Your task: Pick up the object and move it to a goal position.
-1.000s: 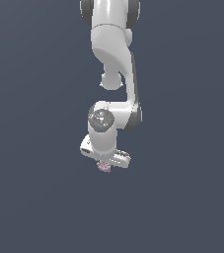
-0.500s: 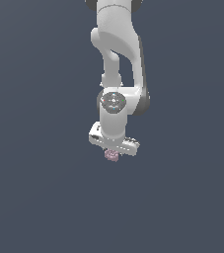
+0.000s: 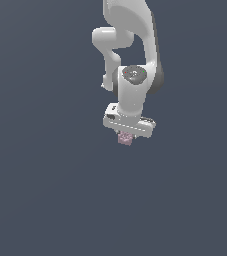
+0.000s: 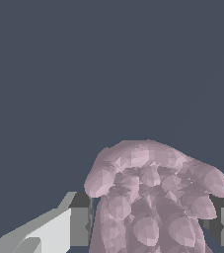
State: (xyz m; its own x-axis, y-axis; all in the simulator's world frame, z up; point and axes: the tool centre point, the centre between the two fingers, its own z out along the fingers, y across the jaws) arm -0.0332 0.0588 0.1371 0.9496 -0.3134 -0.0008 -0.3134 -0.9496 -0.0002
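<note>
The object (image 3: 125,138) is a small bumpy pinkish-mauve lump that pokes out below the white gripper (image 3: 126,134) in the exterior view, held off the ground. In the wrist view the object (image 4: 153,197) fills the space between the two dark finger pads (image 4: 80,225), which press on its sides. The gripper (image 4: 150,226) is shut on it. The white arm (image 3: 132,55) rises above the hand and leaves the picture at the upper edge. The fingers themselves are hidden behind the hand in the exterior view.
A plain dark blue-grey surface (image 3: 45,190) lies all around, with no other objects, edges or markers showing in either view.
The arm has carried the held object up and toward the exterior view's right, and the hand has turned somewhat. The grip on the object is unchanged.
</note>
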